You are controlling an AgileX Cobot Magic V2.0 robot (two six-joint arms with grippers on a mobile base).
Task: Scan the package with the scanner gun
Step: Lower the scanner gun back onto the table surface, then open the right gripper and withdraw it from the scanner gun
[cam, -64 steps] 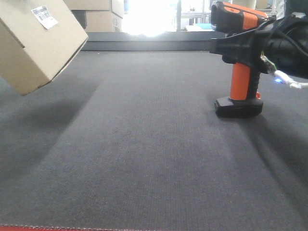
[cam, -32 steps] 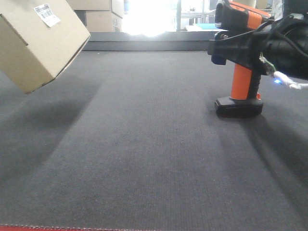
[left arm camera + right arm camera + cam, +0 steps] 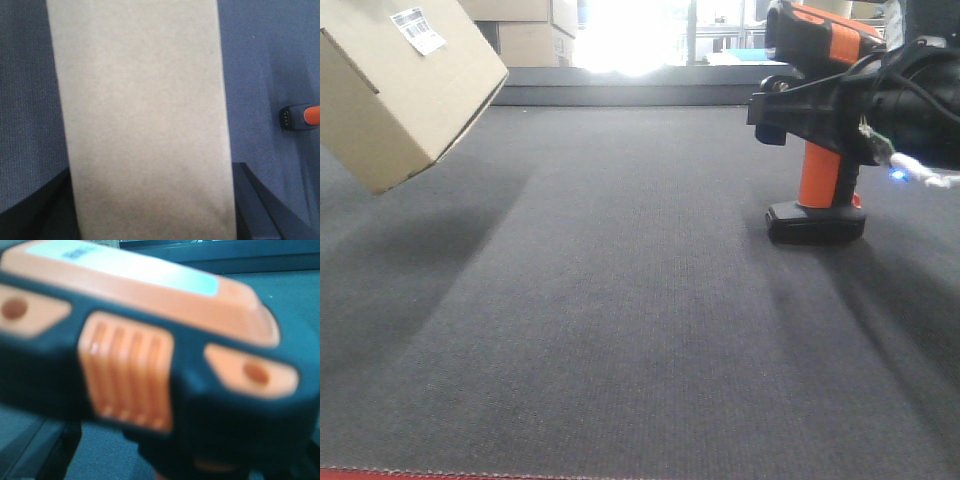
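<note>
Dark grey carpet, glaring bright window behind, stacked cartons beside it.

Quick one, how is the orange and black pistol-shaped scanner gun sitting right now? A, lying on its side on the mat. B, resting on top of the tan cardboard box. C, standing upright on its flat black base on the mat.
C: in the front view the orange and black scanner gun stands with its handle vertical and its flat black base on the dark mat, well apart from the tan cardboard box.
</note>
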